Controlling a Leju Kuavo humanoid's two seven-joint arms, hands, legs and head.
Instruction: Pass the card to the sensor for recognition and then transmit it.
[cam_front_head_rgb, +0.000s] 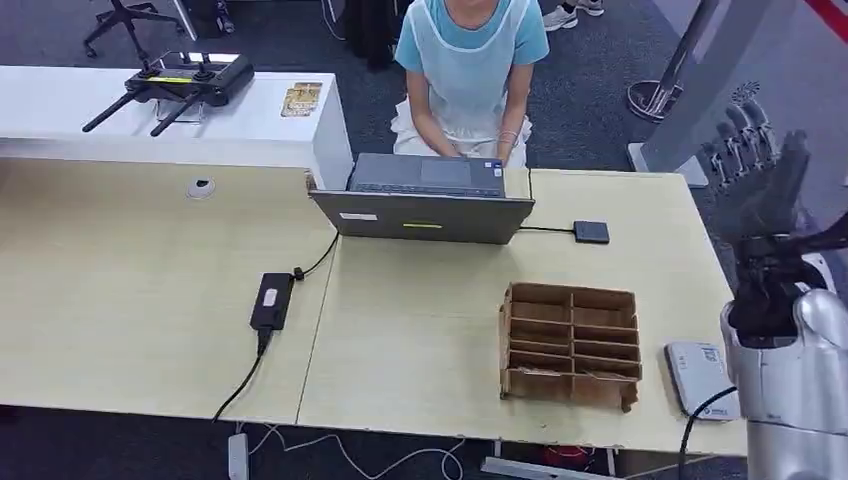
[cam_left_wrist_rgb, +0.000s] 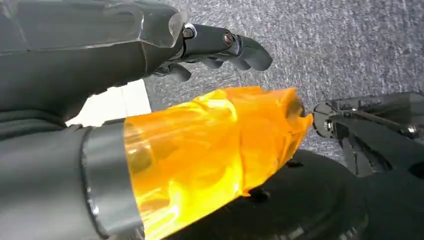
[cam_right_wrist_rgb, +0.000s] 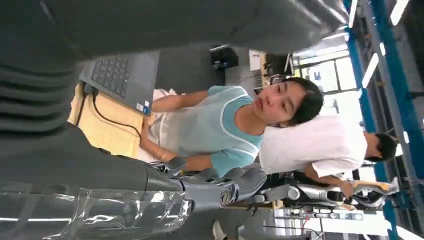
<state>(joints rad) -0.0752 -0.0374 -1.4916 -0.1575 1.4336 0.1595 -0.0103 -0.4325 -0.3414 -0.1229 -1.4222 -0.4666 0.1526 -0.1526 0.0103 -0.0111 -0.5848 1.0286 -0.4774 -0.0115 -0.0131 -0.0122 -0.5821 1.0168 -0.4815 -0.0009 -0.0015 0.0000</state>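
Wooden table (cam_front_head_rgb: 420, 330); right hand (cam_front_head_rgb: 765, 170) raised, fingers apart, empty.

Well left of the right hand's (cam_front_head_rgb: 765, 190) raised fingers (cam_front_head_rgb: 745, 135), a grey open laptop (cam_front_head_rgb: 420, 215) sits on the pale wooden table (cam_front_head_rgb: 120, 300), with a person in a light blue top (cam_front_head_rgb: 470, 60) seated behind it. Nearer the robot than the fingers stands a brown cardboard compartment box (cam_front_head_rgb: 570, 345). Far left of them lie a black power brick (cam_front_head_rgb: 272, 300) and a black antenna controller (cam_front_head_rgb: 185, 80).
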